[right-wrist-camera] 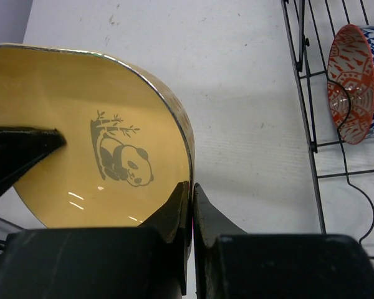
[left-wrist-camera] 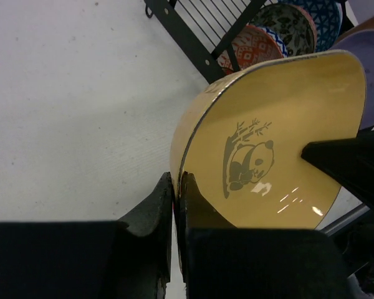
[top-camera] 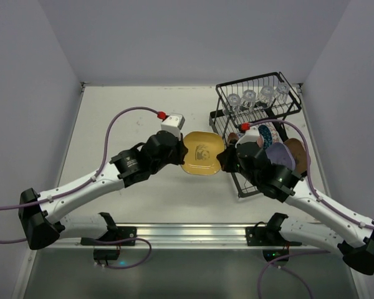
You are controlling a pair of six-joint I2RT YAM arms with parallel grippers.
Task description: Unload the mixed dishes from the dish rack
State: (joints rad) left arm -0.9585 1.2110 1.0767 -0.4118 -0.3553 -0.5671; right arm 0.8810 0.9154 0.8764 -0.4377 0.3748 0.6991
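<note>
Off-white matte tabletop [top-camera: 143, 199], a few specks on it, boxed in by pale grey-lavender walls [top-camera: 187, 37] on the left, far and right sides. Silver aluminium rail [top-camera: 187, 232] runs along the near edge. Large black wire dish rack [top-camera: 222, 103] sits in the far-right corner, close to the right wall, with its left side about mid-table. Four small clear glass cups [top-camera: 257, 98] stand in a row in the upper basket. In the lower tray, a lavender rounded-square plate [top-camera: 279, 156] and a tan-brown plate [top-camera: 297, 156] stand at the near end, partly behind the right arm. A blue patterned bowl [top-camera: 268, 134] and a red-orange patterned bowl [right-wrist-camera: 355, 81] sit on edge in the wire dividers. Yellow rounded-square plate [top-camera: 202, 152] with a grey panda print is out of the rack, just left of the lower tray, face up, spanning the two grippers at table centre. Left gripper [left-wrist-camera: 176, 187] has its fingers pinched on the plate's left rim. Right gripper [right-wrist-camera: 191, 190] is pinched on the opposite rim, beside the rack's left wire edge. Can't tell the clearance under the plate. Bare tabletop shows across the left half and in front of the plate. The right side is tight between rack, right arm and wall.
</note>
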